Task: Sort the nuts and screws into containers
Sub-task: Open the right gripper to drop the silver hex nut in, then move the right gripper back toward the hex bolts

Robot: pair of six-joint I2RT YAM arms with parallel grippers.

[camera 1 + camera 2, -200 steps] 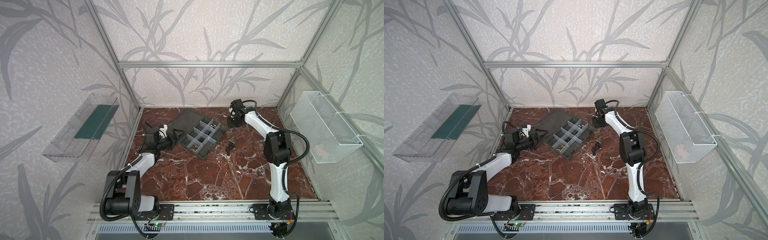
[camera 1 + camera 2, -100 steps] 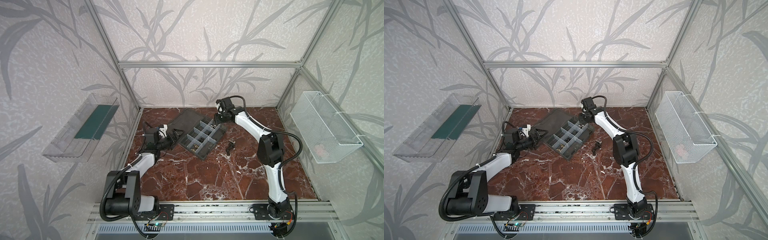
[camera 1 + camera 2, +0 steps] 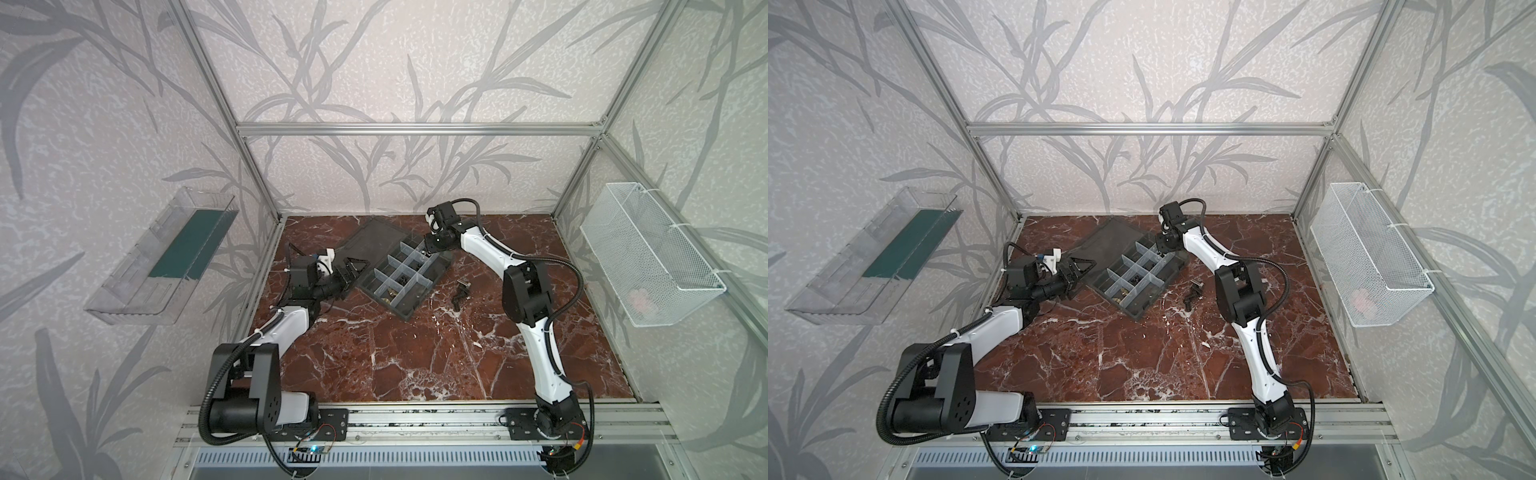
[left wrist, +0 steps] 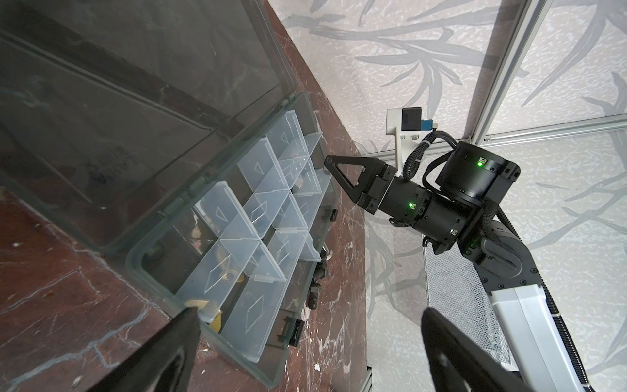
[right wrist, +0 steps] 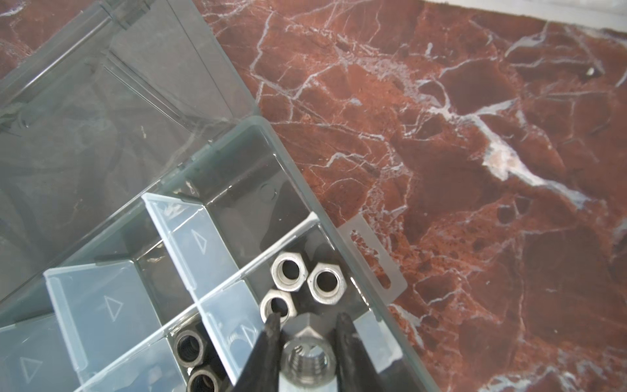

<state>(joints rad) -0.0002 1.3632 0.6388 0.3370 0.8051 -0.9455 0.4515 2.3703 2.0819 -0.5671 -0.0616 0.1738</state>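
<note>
Red-brown marble desk (image 3: 415, 353), white-veined, boxed in by leaf-patterned walls (image 3: 374, 62) and an aluminium frame (image 3: 415, 129). Mounted above the desk's left edge, a clear plastic bin (image 3: 137, 286) with a dark green panel (image 3: 187, 249) inside. Above the right edge, a white wire mesh basket (image 3: 648, 253) holding something small and pinkish (image 3: 642, 299). Along the front edge, a metal rail (image 3: 415, 419).

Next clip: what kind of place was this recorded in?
Probably a lab robot cell: an aluminium frame with leaf-print panels encloses a marble-look tabletop, and the left arm and right arm are bolted to a front rail.
</note>
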